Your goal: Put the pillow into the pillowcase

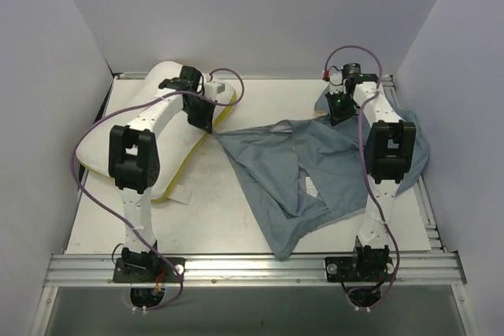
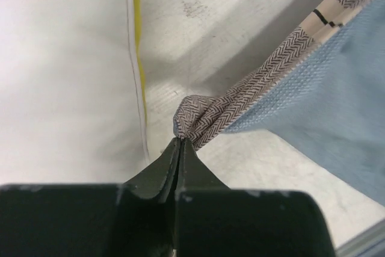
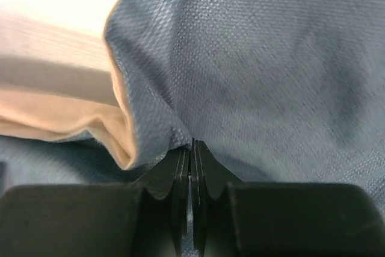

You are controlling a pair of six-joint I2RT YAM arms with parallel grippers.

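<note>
The white pillow (image 1: 153, 108) with a yellow edge band lies at the back left under my left arm; its white face and yellow band (image 2: 138, 4) show in the left wrist view. The grey-blue pillowcase (image 1: 315, 171) lies spread across the middle and right. My left gripper (image 1: 206, 127) is shut on a bunched herringbone-striped corner of the pillowcase (image 2: 204, 115), right beside the pillow's edge. My right gripper (image 1: 340, 112) is shut on a fold of the pillowcase's blue cloth (image 3: 252, 58) at the back right, with a beige panel (image 3: 60, 118) beside it.
White walls close in the table (image 1: 228, 226) on the left, back and right. A metal rail (image 1: 252, 267) runs along the near edge by the arm bases. Purple cables loop over both arms.
</note>
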